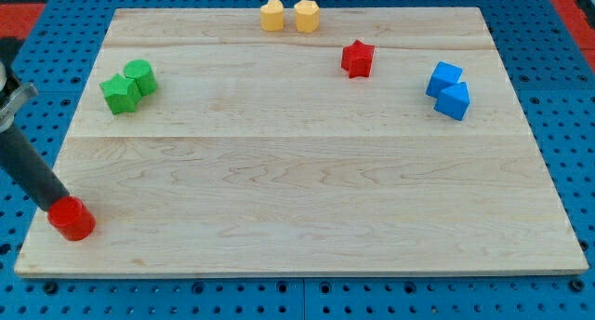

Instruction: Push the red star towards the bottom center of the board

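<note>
The red star (357,59) lies on the wooden board (307,171) in its upper right part, well below the two yellow blocks. My tip (54,208) is at the board's bottom left corner, far from the star. It touches the upper left side of a red cylinder (72,219). The dark rod slants up and to the view's left from there.
Two yellow blocks (272,15) (307,15) stand side by side at the top edge. A green star (121,93) and a green cylinder (140,76) touch at the left. Two blue blocks (444,78) (454,100) touch at the right. A blue pegboard surrounds the board.
</note>
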